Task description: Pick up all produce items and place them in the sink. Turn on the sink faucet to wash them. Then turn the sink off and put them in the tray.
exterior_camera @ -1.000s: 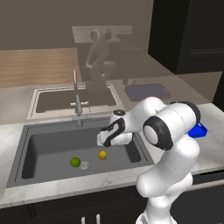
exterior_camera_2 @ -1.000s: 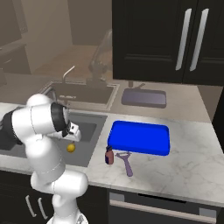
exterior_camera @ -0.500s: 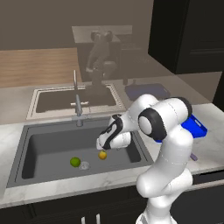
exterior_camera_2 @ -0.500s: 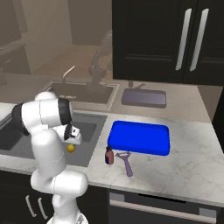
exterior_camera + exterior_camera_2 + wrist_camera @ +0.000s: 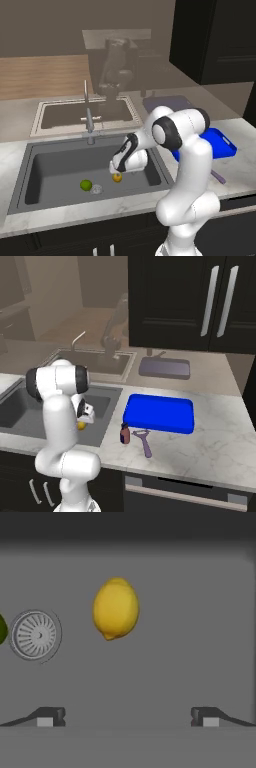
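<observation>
Gripper (image 5: 127, 717) spread wide, empty, above the sink (image 5: 55, 165) floor. Lemon (image 5: 116, 608) lying beside the drain (image 5: 35, 635); lime (image 5: 86, 185) just past it.

The left base view looks forward and down from behind the arm's left, onto the sink (image 5: 60, 165) and counter. The right base view faces the same counter from the opposite side (both take in the blue tray (image 5: 159, 413)). The hand view looks closely down at the sink floor (image 5: 190, 637).
</observation>
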